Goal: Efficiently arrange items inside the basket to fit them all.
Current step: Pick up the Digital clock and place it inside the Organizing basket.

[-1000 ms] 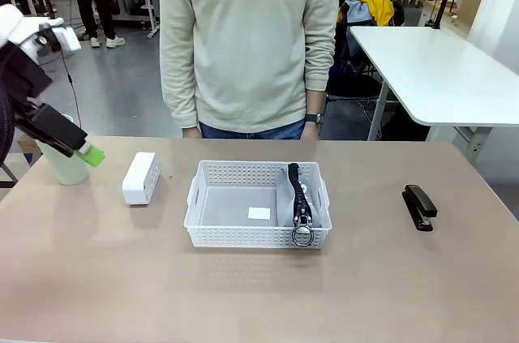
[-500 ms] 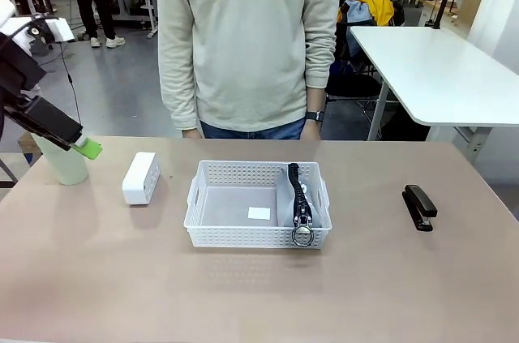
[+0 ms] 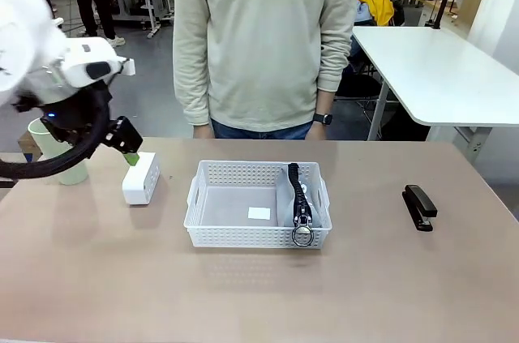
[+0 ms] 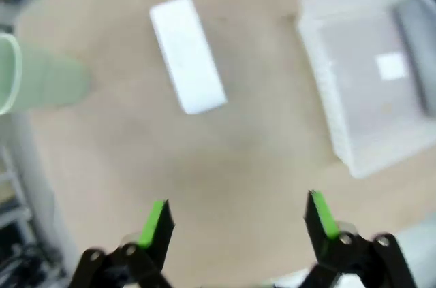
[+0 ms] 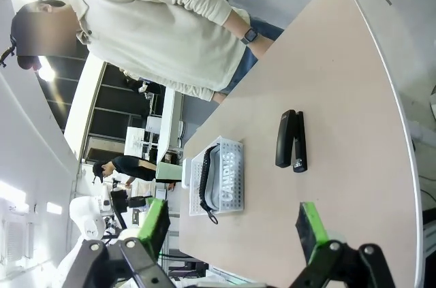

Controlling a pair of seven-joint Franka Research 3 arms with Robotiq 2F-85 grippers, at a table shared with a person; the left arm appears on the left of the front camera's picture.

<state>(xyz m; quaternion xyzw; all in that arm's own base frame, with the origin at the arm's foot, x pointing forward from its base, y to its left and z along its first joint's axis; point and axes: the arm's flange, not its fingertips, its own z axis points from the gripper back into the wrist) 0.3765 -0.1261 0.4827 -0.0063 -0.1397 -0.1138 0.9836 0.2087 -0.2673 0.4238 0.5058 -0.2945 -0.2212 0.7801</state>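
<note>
The white basket (image 3: pixel 243 169) sits mid-table with the grey pouch (image 3: pixel 302 199) lying along its right side, metal ring toward me. A white box (image 3: pixel 140 178) rests on the table left of the basket, and a pale green cup (image 3: pixel 63 166) stands farther left, partly behind my left arm. Right of the basket lies the black stapler (image 3: pixel 419 207). My left gripper (image 3: pixel 130 153) hovers high over the table on the near side of the box; its wrist view shows it open (image 4: pixel 235 223), with the box (image 4: pixel 187 54), cup (image 4: pixel 34 80) and basket (image 4: pixel 327 90) ahead. My right gripper (image 5: pixel 231 230) is open, well off from the stapler (image 5: pixel 291 139).
A person (image 3: pixel 263 43) in a cream sweater stands at the table's far edge, right behind the basket, arms hanging down. A white table (image 3: pixel 438 67) stands beyond at the back right. Bare tabletop runs along the front and between the basket and the stapler.
My left arm has swung in from the left edge toward the right, carrying its open gripper from beside the cup to high over the table on the near side of the white box. The person has shifted slightly right.
</note>
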